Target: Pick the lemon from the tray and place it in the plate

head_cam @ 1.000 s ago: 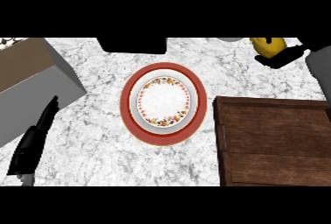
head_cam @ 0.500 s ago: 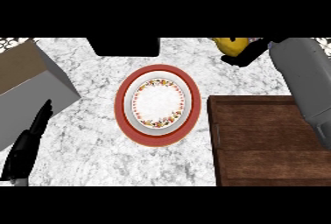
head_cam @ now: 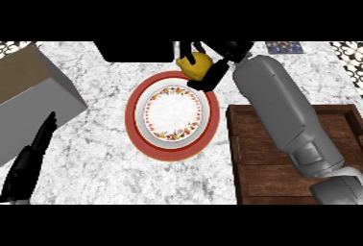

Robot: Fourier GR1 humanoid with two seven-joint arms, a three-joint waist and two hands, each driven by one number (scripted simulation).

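Observation:
A yellow lemon [head_cam: 194,66] is held above the far rim of the plate, with my right hand [head_cam: 212,60] curled round it. The plate [head_cam: 145,134] is round, red-rimmed with a white flowered centre, and lies in the middle of the marble counter. To its right stands the dark wooden tray [head_cam: 259,163], with my grey right forearm reaching across it from the lower right. My left hand [head_cam: 28,161] rests at the lower left edge, fingers straight and pointing up.
A grey and brown box [head_cam: 32,86] stands at the far left. A dark object [head_cam: 135,50] sits at the back behind the plate. A small patterned item [head_cam: 284,46] lies at the back right.
My right hand has carried the lemon leftward and nearer, from the back right corner to just over the plate's far rim. The forearm now crosses the tray.

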